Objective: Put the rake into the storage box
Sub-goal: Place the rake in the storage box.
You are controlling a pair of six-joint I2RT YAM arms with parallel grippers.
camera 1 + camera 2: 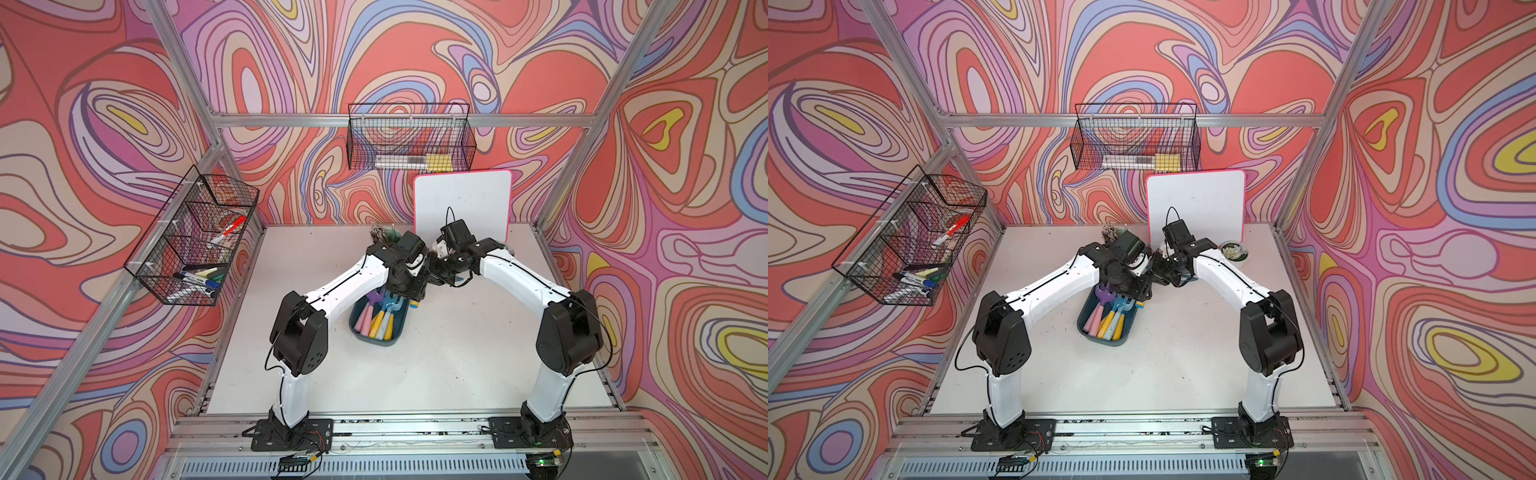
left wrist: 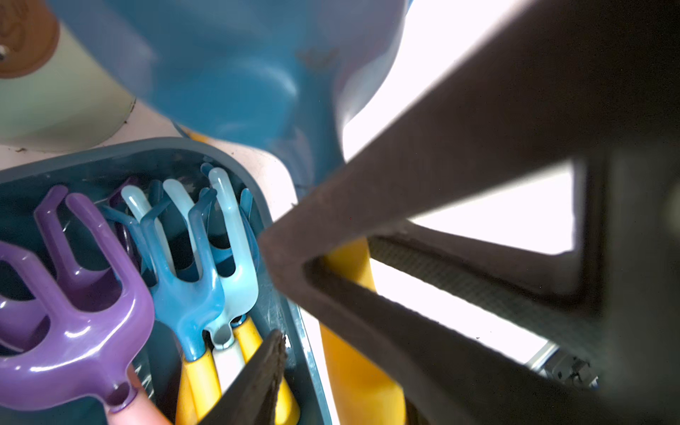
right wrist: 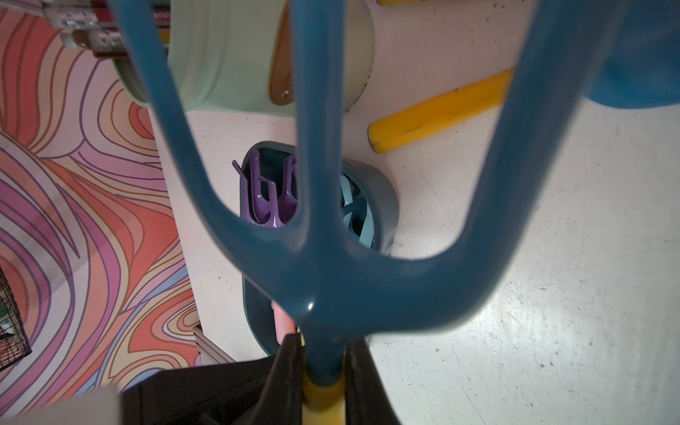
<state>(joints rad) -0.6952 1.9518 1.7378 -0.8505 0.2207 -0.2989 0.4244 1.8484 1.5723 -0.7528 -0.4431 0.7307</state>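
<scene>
While the right gripper hangs over the middle of the bench, its jaws pinch the dark teal rake at the neck, where the head meets the yellow handle. The rake is up in the air, tines pointing toward the far edge, not inside the storage box. The box sits about mid-bench and holds a purple rake, a blue rake and a pale blue rake, heads toward the far edge, handles toward the near edge. The left gripper is above the box wall facing the bench's right edge, jaws spread, one over the handles, one outside; can't tell if they touch anything. A blue shovel with a yellow handle lies on the bench just beside the box. A pale green cup stands near the box's far end.
</scene>
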